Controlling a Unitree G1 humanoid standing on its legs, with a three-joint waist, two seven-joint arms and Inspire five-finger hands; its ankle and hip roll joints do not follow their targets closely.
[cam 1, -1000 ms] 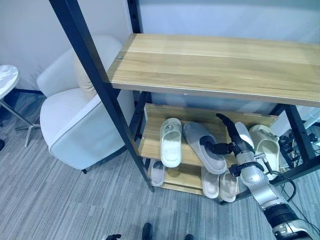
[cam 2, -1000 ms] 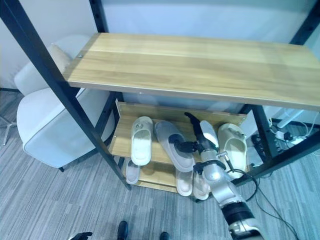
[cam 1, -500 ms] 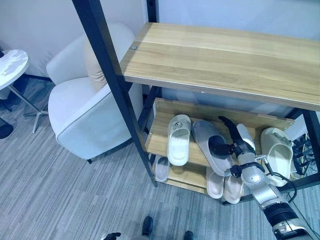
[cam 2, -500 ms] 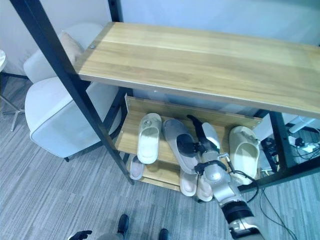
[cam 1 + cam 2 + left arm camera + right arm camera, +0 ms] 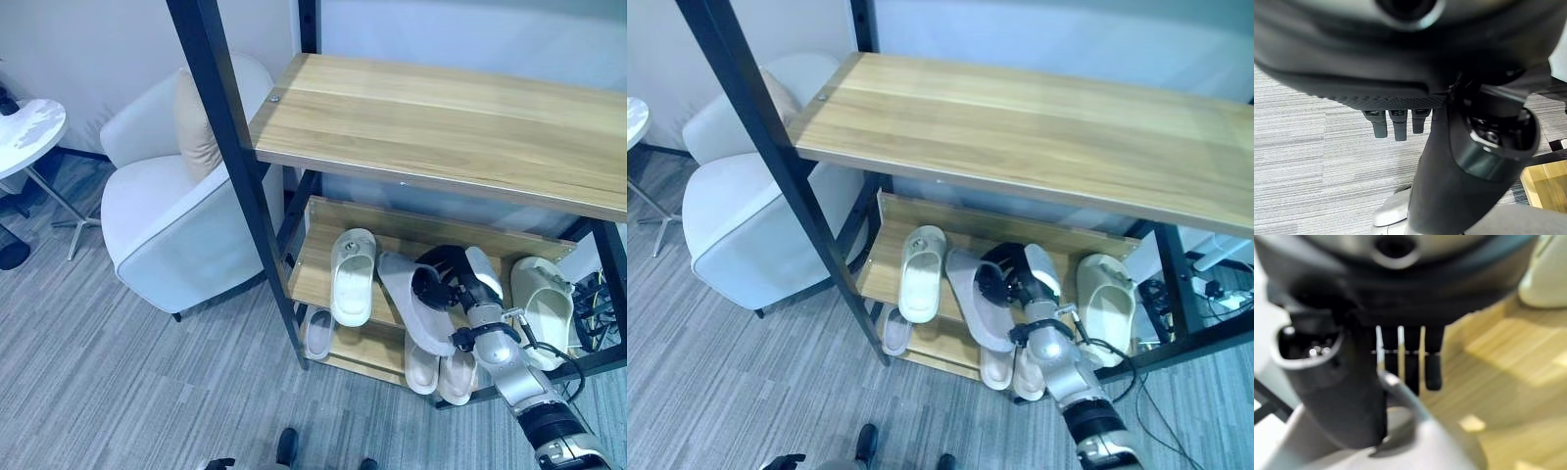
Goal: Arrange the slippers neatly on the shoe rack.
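Observation:
The shoe rack (image 5: 441, 117) has a broad wooden top and two lower shelves. On the middle shelf (image 5: 312, 266) a grey slipper (image 5: 423, 321) lies slanted, its heel past the front edge. My right hand (image 5: 446, 281) is shut on its upper strap; in the right wrist view the thumb (image 5: 1347, 396) and fingers (image 5: 1413, 364) pinch the slipper's edge (image 5: 1420, 440). A white slipper (image 5: 353, 276) lies to its left and a cream one (image 5: 545, 302) at the right end. My left hand (image 5: 1393, 125) hangs relaxed over the carpet.
Several more slippers (image 5: 438, 367) sit on the bottom shelf, with one (image 5: 318, 333) at its left. The rack's black post (image 5: 235, 176) slants down in front. A white armchair (image 5: 162, 220) with a beige cushion stands left of the rack, and a small round table (image 5: 27, 127) further left.
The camera has shifted, so the whole scene sits further right. My right hand's fingers, straight before, have curled down over the grey slipper's strap.

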